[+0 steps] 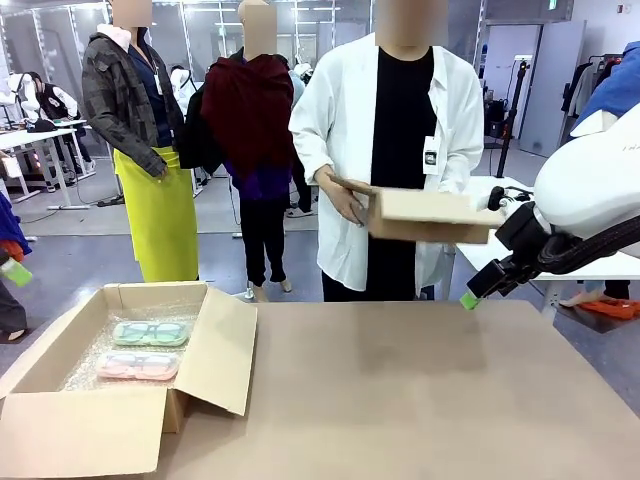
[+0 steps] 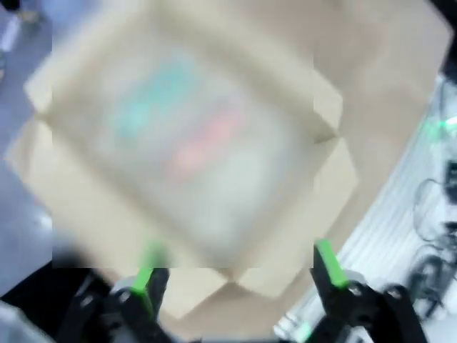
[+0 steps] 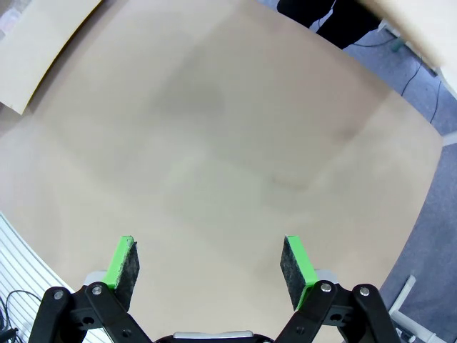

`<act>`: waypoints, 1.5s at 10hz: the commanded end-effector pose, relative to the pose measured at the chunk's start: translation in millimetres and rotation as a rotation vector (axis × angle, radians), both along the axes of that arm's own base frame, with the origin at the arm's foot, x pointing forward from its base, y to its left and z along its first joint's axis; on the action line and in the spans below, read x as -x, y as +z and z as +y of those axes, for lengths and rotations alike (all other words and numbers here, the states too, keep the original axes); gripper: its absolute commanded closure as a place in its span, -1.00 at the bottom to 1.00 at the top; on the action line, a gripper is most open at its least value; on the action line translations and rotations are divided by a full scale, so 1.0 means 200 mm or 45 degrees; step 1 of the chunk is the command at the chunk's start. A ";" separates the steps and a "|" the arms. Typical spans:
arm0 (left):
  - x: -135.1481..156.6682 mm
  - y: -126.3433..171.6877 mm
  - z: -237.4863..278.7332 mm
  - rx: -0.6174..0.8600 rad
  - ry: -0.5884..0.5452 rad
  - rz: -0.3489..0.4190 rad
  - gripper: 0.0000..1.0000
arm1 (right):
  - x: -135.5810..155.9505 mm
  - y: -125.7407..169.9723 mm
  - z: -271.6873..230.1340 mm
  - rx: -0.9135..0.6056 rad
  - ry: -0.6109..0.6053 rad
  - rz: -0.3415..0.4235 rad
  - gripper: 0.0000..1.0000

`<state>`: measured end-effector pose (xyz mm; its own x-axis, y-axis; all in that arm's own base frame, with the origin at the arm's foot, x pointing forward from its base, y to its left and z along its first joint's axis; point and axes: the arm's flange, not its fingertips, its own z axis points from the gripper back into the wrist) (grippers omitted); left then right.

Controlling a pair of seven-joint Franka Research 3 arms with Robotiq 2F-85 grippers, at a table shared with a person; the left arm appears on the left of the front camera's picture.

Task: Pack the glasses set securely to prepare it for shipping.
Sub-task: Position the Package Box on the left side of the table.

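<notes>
Cardboard box holds mint-green case, pink case; left gripper, right gripper spread.

From the left wrist we see the cardboard box only as a heavy blur; the mint-green case and the pink case in it are soft smears of colour, and we cannot make out the glasses on them. The box's near flap is cut off by the front picture's bottom edge. The right gripper shows us one green pad at the front, the rest hidden behind its arm. The person's far hand is hidden behind the cardboard box they hold.
</notes>
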<state>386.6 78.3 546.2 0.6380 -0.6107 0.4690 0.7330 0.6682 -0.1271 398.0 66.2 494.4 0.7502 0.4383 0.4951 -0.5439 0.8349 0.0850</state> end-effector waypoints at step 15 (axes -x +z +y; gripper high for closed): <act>0.16 -0.06 -0.34 -0.029 -0.188 -0.088 -1.00 | 0.00 0.01 0.01 0.006 -0.004 0.006 -1.00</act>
<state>355.4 10.6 531.1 0.5026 -0.7043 0.5014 0.8352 0.5452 -0.0713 398.1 66.2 494.5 0.7500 0.4385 0.4951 -0.5440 0.8348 0.0848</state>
